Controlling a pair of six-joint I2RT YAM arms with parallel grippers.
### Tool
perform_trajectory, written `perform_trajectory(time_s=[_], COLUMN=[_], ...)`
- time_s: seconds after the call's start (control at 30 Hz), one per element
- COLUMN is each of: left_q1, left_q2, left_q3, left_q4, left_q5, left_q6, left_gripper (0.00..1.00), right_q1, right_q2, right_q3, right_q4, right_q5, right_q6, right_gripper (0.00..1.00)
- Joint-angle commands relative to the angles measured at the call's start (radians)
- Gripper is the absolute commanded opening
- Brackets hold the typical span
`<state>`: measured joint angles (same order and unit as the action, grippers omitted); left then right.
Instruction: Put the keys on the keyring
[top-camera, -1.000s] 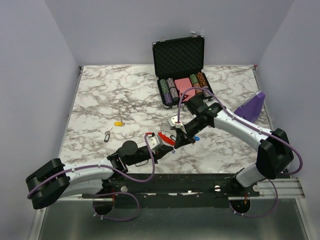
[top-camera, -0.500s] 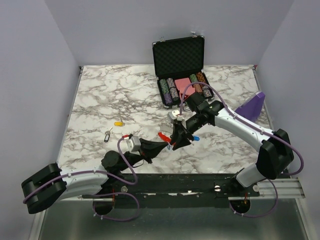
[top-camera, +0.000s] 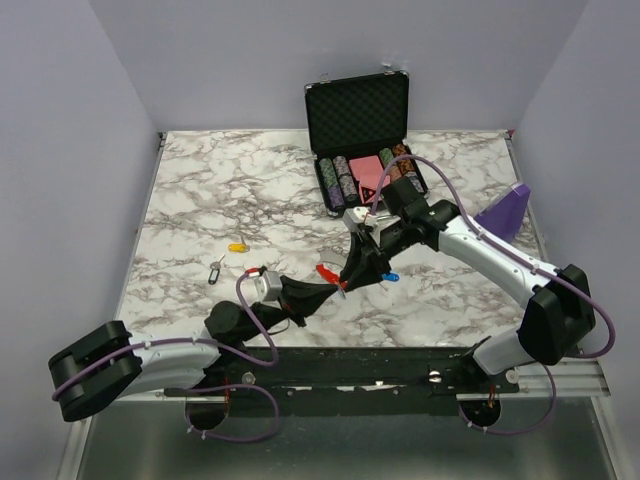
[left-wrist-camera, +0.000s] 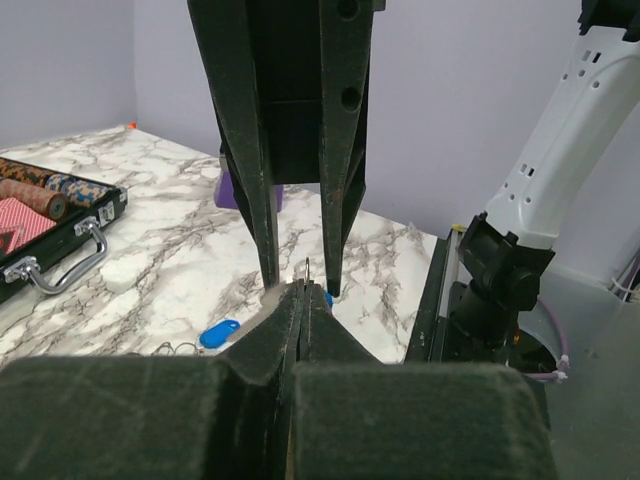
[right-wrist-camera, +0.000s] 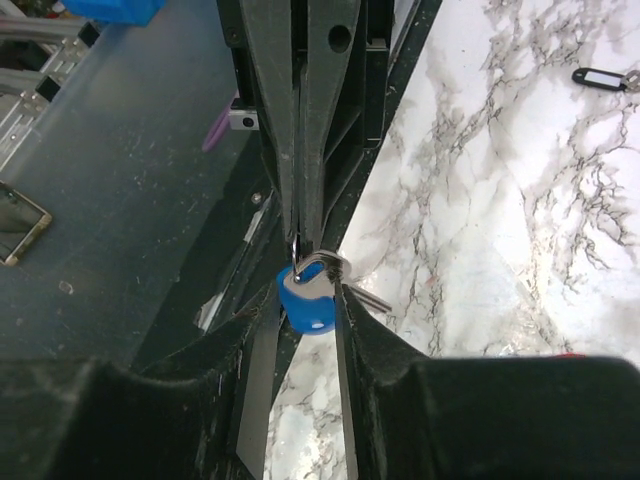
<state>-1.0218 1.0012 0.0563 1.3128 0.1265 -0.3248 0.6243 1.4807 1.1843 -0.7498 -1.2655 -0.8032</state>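
Pale lilac walls stand on three sides of a marble table (top-camera: 200, 190). At 12 o'clock an open black case (top-camera: 358, 110) holds rows of poker chips (top-camera: 345, 180), and a purple box (top-camera: 505, 215) sits at the 3 o'clock edge. Both arms reach in from 6 o'clock and meet tip to tip just short of the table's middle. The left gripper (left-wrist-camera: 303, 295) has its fingers pressed fully together, and its tips touch a small silver loop (right-wrist-camera: 320, 262). I cannot tell whether they pinch that loop. The right gripper (top-camera: 352, 278) points back at it with its fingers (right-wrist-camera: 345, 320) parted. A blue-tagged key (right-wrist-camera: 308, 306) sits in the gap, its tag close against both fingers, but I cannot tell whether they squeeze it. The keyring (top-camera: 327, 274) shows as a red sliver just to the 9 o'clock side of the meeting tips. The arms hide whether it lies on the marble or is held. A second blue-tagged key (top-camera: 390, 276) lies on the table just to the 3 o'clock side of the right gripper. Well off toward 9 o'clock lie a yellow-tagged key (top-camera: 237, 246) and, a little nearer the arms, a dark-tagged key (top-camera: 215, 270). These two are apart from each other and from both grippers.
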Motion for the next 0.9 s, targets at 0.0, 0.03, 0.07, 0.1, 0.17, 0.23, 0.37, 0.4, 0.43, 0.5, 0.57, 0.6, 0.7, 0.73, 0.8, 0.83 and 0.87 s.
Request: perform_trajectory(time_s=[0.0,0.03,0.07,0.1,0.17,0.23,0.37,0.4,0.43,0.5,0.57,0.6,0.7,0.73,0.8,0.83,0.87], left_q1=[0.003,0.003,0.003,0.003,0.003,0.005,0.003,0.003,0.003,0.003,0.003,0.003,0.003,0.003,0.003,0.003,0.003], left_q2=[0.02,0.025,0.031,0.039,0.05,0.057,0.065,0.069,0.073,0.076,0.077,0.077,0.073,0.07,0.063,0.06,0.057], left_q3=[-0.096,-0.095,-0.093,-0.095,-0.102,-0.107,-0.104,-0.102,-0.102,-0.098,-0.096,-0.096,-0.099,-0.101,-0.102,-0.104,-0.105], left_q4=[0.197,0.201,0.204,0.215,0.244,0.261,0.267,0.272,0.276,0.276,0.278,0.276,0.276,0.276,0.276,0.278,0.278], left_q5=[0.012,0.013,0.015,0.016,0.012,0.009,0.01,0.01,0.01,0.01,0.012,0.012,0.01,0.009,0.007,0.009,0.004], left_q6=[-0.017,-0.017,-0.019,-0.02,-0.022,-0.025,-0.031,-0.031,-0.03,-0.028,-0.028,-0.028,-0.025,-0.025,-0.023,-0.023,-0.023], left_gripper=[0.0,0.0,0.0,0.0,0.0,0.0,0.0,0.0,0.0,0.0,0.0,0.0,0.0,0.0,0.0,0.0,0.0], right_q1=[-0.001,-0.001,0.0,0.0,0.0,0.0,0.0,0.0,0.0,0.0,0.0,0.0,0.0,0.0,0.0,0.0,-0.001], right_q2=[-0.019,-0.017,-0.017,-0.017,-0.017,-0.014,-0.013,-0.01,-0.011,-0.008,-0.007,-0.007,-0.003,0.0,0.003,0.003,0.006], right_q3=[-0.026,-0.029,-0.031,-0.029,-0.022,-0.014,-0.026,-0.028,-0.031,-0.032,-0.034,-0.035,-0.038,-0.038,-0.041,-0.041,-0.041], right_q4=[0.052,0.053,0.055,0.053,0.037,0.014,0.039,0.049,0.052,0.061,0.069,0.075,0.086,0.089,0.095,0.095,0.095], right_q5=[-0.061,-0.063,-0.064,-0.063,-0.054,-0.048,-0.058,-0.058,-0.058,-0.055,-0.052,-0.048,-0.035,-0.032,-0.023,-0.02,-0.015], right_q6=[0.041,0.042,0.044,0.045,0.035,0.01,0.032,0.039,0.042,0.051,0.061,0.067,0.081,0.084,0.087,0.087,0.088], right_gripper=[0.36,0.36,0.36,0.36,0.38,0.4,0.36,0.35,0.34,0.32,0.31,0.29,0.27,0.26,0.27,0.27,0.28])
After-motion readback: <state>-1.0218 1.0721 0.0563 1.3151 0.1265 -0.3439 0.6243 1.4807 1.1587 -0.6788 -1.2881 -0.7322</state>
